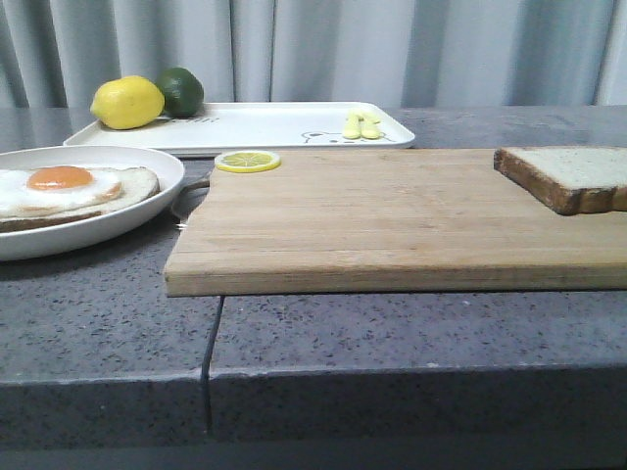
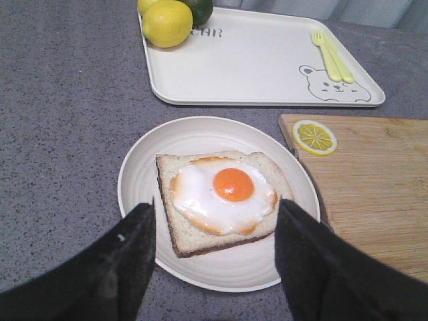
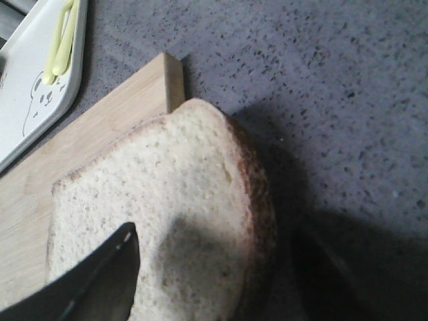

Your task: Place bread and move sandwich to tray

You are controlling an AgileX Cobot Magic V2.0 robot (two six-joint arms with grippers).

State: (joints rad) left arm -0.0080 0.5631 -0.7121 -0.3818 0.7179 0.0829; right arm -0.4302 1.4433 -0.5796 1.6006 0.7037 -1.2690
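One speckled grey stone counter (image 1: 98, 333)

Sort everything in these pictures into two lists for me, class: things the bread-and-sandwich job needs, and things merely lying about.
Needed for the job:
bread, on the cutting board's right end
sandwich, egg-topped slice in the round plate
tray

Just lying about:
cutting board
lemon and avocado, on the tray
lemon slice, on the board's corner
yellow cutlery, on the tray
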